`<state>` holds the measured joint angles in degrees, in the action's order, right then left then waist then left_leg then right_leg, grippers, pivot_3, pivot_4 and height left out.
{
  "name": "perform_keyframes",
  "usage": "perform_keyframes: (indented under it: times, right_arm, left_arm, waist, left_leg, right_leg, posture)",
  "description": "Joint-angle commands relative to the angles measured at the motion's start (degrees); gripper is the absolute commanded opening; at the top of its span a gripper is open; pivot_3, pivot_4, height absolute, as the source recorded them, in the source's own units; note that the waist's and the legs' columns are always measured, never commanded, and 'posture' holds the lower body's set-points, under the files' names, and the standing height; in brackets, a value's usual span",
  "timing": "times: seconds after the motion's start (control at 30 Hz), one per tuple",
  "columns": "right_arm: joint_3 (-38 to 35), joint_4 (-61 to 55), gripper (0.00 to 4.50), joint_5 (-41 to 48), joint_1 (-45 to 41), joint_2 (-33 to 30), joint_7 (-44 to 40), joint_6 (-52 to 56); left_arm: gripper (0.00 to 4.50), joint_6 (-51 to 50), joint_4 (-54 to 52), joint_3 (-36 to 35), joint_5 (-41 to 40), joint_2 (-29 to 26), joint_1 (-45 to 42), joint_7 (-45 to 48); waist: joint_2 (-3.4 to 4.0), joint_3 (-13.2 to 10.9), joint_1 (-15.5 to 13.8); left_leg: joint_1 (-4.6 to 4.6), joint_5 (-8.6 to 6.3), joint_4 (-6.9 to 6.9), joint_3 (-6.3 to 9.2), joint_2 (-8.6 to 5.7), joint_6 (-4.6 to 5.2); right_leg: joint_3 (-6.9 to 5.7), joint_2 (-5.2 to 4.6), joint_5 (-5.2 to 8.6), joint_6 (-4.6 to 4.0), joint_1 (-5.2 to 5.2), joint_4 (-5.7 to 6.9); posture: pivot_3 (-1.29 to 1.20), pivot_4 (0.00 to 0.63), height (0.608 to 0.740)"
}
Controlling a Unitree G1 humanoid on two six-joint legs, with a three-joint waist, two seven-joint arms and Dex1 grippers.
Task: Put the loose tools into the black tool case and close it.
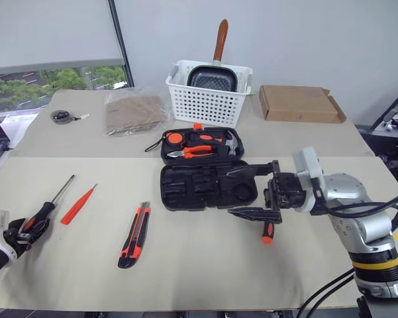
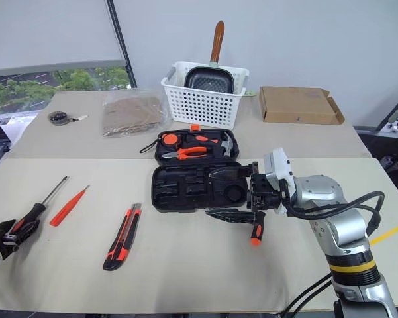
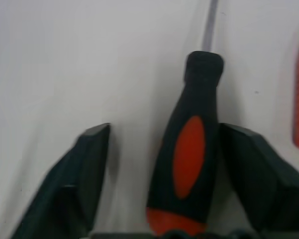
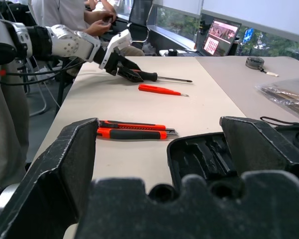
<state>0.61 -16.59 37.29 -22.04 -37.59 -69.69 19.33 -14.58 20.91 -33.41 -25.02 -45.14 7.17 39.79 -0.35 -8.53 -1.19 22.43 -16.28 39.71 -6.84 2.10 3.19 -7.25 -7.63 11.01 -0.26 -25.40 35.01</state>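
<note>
Left gripper [image 1: 28, 230], lower left, straddles a rubbery black-and-orange screwdriver [image 3: 186, 149], fingers not yet clamped. Right gripper [image 1: 253, 192] gapes empty over the moulded plastic case [image 1: 205, 187].

Left tool [image 1: 28, 232] straddles a screwdriver [image 1: 48, 211] handle well to the left of open black tool case [image 1: 205, 173]

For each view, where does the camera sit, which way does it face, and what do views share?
Head eyes: above the table, looking forward and down at the case; both arms show.
Left wrist: along the left end effector, whose fingers straddle a screwdriver.
Right wrist: along the open right end effector, across the table.
Shared: screwdriver, case, knife.
</note>
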Motion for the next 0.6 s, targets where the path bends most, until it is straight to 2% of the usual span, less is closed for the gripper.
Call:
perform_keyframes:
  times: [0.03, 0.1, 0.13, 0.3, 0.43, 0.53, 0.6]
  right_arm:
    - [-1.9, -2.3, 4.50, 2.2, -0.8, 0.3, 0.9, 0.7]
    - [-2.0, -2.6, 4.50, 2.7, -0.9, 0.4, 1.2, 1.1]
    - [-2.1, -2.6, 4.50, 3.1, -1.0, 0.6, 1.4, 1.3]
    - [-2.1, -2.7, 4.50, 4.9, -1.9, 1.0, 1.7, 2.6]
    - [-2.5, -1.0, 4.50, 4.5, -2.7, 0.3, 0.7, 2.5]
    - [-3.3, 1.1, 4.50, 3.7, -3.2, -0.4, 0.2, 2.0]
    - [-3.9, 3.0, 4.50, 2.8, -3.3, -0.9, 0.1, 1.3]
  left_arm:
    - [1.80, -0.1, -1.4, -2.8, -2.9, 0.3, 0.0, 2.4]
    - [1.13, -0.5, -3.3, -3.5, -4.2, 0.7, 0.4, 3.3]
    - [0.98, -0.7, -4.1, -3.8, -4.5, 0.8, 0.6, 3.4]
    - [0.98, -1.6, -8.3, -5.7, -7.3, 0.8, -0.2, 3.5]
    - [0.98, -3.2, -16.1, -5.6, -10.1, -0.9, -3.6, 4.9]
    - [0.98, -6.4, -21.8, -0.4, -9.9, -3.7, -7.5, 6.6]
    - [0.98, -6.8, -24.4, 6.3, -8.4, -5.7, -11.7, 10.4]
  waist:
    - [-0.01, 0.0, 0.2]
    - [-0.03, 0.0, 0.4]
    - [-0.07, 0.0, 0.4]
    - [-0.11, 0.0, 0.4]
    - [-0.13, -0.1, 0.1]
    - [-0.33, -0.1, -0.3]
    - [-0.31, -0.1, -0.5]
  left_leg:
    - [0.00, 0.00, 0.00, 0.00, 0.00, -0.01]
    - [0.00, 0.01, 0.01, 0.00, 0.03, -0.02]
    - [0.01, 0.01, 0.01, 0.01, 0.03, -0.02]
    - [0.01, 0.00, 0.01, 0.02, 0.04, -0.04]
    - [0.03, 0.00, 0.02, 0.03, 0.03, -0.04]
    - [0.03, 0.02, 0.04, 0.05, 0.03, -0.07]
    - [0.02, 0.03, 0.05, 0.04, 0.01, -0.08]
  right_leg:
    - [0.00, -0.01, 0.00, 0.00, 0.00, 0.00]
    - [0.00, -0.02, -0.01, 0.00, 0.00, 0.00]
    - [0.00, -0.03, -0.01, 0.00, 0.00, 0.00]
    - [-0.01, -0.05, -0.05, -0.07, 0.01, -0.01]
    - [-0.03, -0.10, -0.04, -0.06, 0.03, -0.02]
    - [-0.13, -0.07, -0.04, -0.06, 0.05, -0.01]
    - [-0.18, -0.01, -0.04, -0.05, 0.10, -0.03]
  posture:
    - [0.00, 0.150, 0.700]
    - [0.00, 0.150, 0.700]
    - [0.00, 0.150, 0.700]
    - [0.00, 0.150, 0.700]
    - [0.00, 0.150, 0.700]
    - [0.00, 0.150, 0.700]
    - [0.00, 0.150, 0.700]
